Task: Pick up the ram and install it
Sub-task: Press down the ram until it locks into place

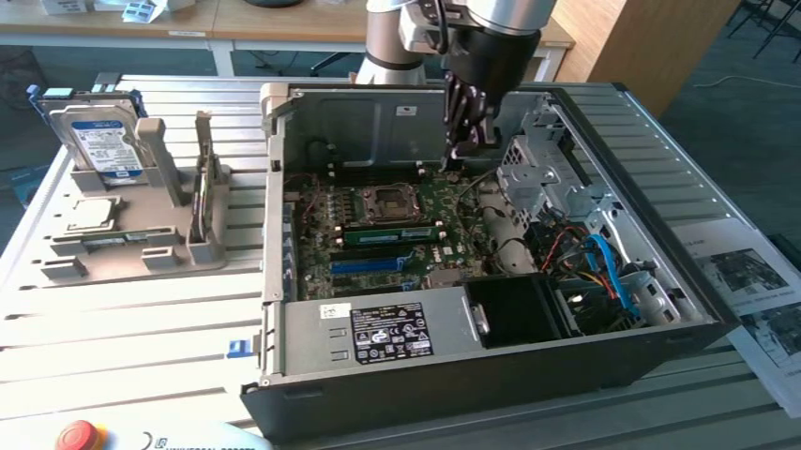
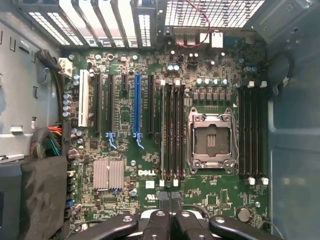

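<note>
A thin greenish board that looks like the ram [image 1: 201, 192] stands on edge between two posts of a grey fixture [image 1: 126, 253], at the exterior view's left of the open computer case [image 1: 501, 375]. My gripper [image 1: 462, 159] hangs well away from it, over the far part of the motherboard [image 1: 375, 267], near the case's back wall. In the wrist view the gripper [image 2: 170, 209] looks straight down on the motherboard [image 2: 125, 200]; its fingers are shut together with nothing between them. A similar green stick [image 1: 388, 234] is seated in a slot beside the empty processor socket [image 2: 211, 141].
The fixture also holds a hard drive [image 1: 103, 141] and a square silver processor chip [image 1: 94, 214]. Black memory slots [image 2: 252, 132] flank the socket; a long blue slot [image 2: 137, 105] lies beside them. Cables [image 1: 601, 262], a drive cage [image 1: 538, 173] and the power supply [image 1: 375, 333] crowd the case.
</note>
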